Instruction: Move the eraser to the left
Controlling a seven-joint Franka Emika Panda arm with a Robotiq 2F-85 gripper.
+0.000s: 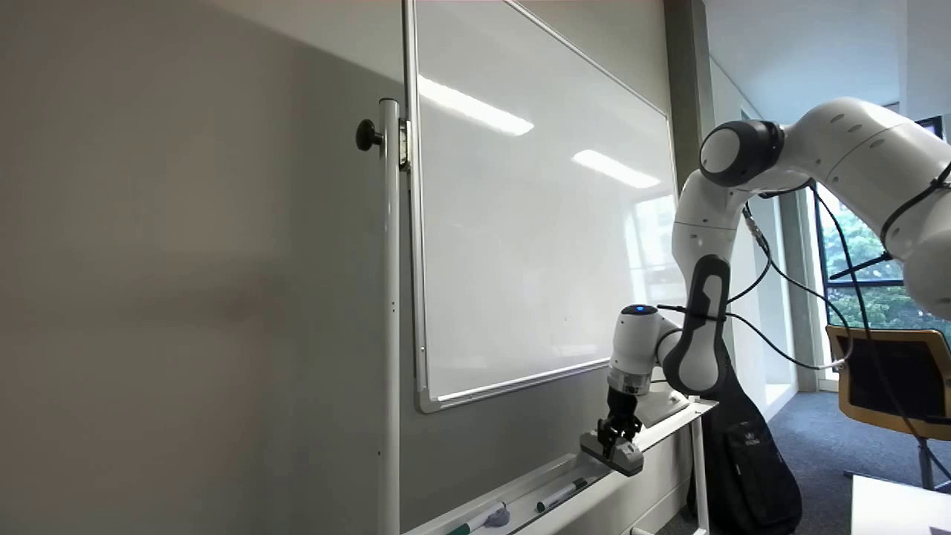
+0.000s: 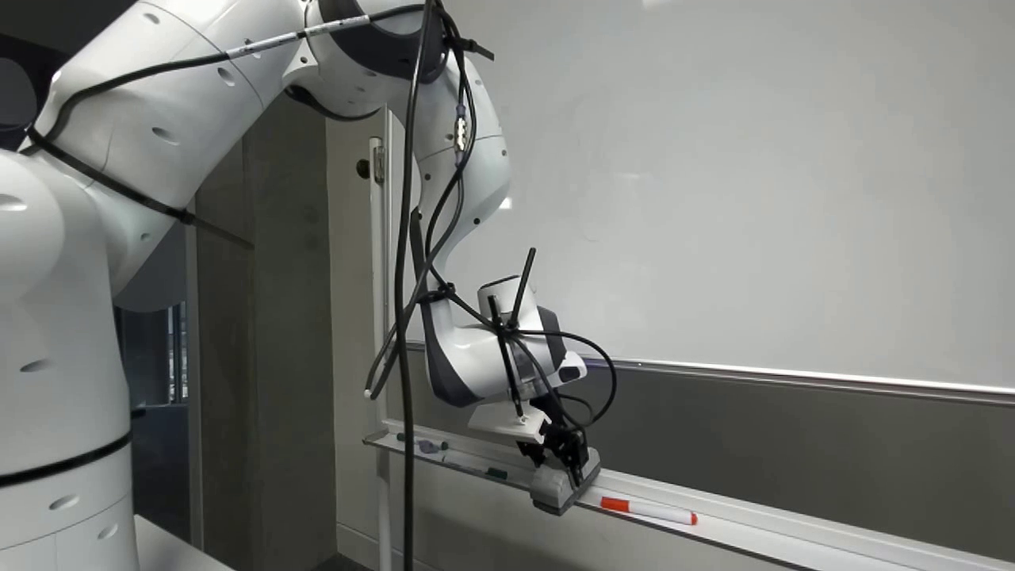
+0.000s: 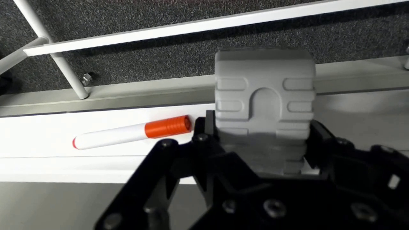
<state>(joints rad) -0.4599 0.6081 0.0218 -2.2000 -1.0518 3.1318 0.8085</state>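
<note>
The pale grey rectangular eraser [image 3: 265, 105], with a moulded ribbed face, is between the two fingers of the black claw [image 3: 262, 131]. In the wrist view it is a little right of the frame's centre; one finger touches its left side, one its right side, and its upper part reaches past the fingertips toward the top of the frame. The claw thus has hold of the eraser, its fingers standing apart by just the eraser's width. In an exterior view, at the lower middle of the frame, the eraser is tilted over the front edge of the long, narrow white worktop [image 2: 761, 535]; whether it touches it, I cannot tell. In the wrist view, a white, orange-capped marker pen [image 3: 127, 132] lies on the worktop, left of the frame's centre, just beside the claw. In an exterior view, a white, green-capped marker pen [image 1: 561, 495] lies near the bottom edge.
</note>
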